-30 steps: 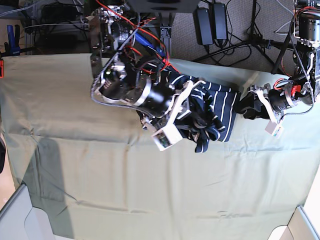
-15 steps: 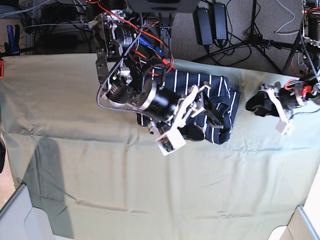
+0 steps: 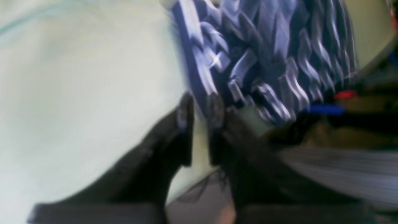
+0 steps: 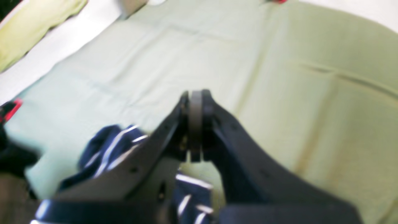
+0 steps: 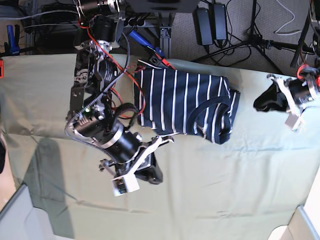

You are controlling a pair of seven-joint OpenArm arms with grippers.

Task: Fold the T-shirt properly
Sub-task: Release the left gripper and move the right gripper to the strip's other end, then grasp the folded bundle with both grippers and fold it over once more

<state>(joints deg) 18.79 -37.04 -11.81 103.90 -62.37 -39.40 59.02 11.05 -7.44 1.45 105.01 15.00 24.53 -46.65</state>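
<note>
The T-shirt (image 5: 185, 102), dark navy with thin white stripes, lies folded into a rough rectangle at the back middle of the pale green cloth (image 5: 225, 190). My right gripper (image 5: 152, 175) is in front and to the left of it, off the shirt, with its fingers pressed together and empty in the right wrist view (image 4: 195, 124). The shirt (image 4: 102, 149) shows behind it there. My left gripper (image 5: 262, 102) hovers just right of the shirt's right edge. In the blurred left wrist view (image 3: 200, 124) a narrow gap shows between its fingers, and it holds nothing; the shirt (image 3: 264, 62) lies just beyond.
Red and blue cables (image 5: 150, 50) hang at the shirt's back edge. Power bricks (image 5: 210, 22) and stands sit behind the table. A blue clamp (image 5: 11, 40) is at the back left. Grey bin corners show at the front left (image 5: 15, 215) and front right (image 5: 300, 225).
My right gripper has let go of the shirt and drawn back to the front left. My left gripper has pulled away to the right. The shirt now lies flatter and uncovered.
</note>
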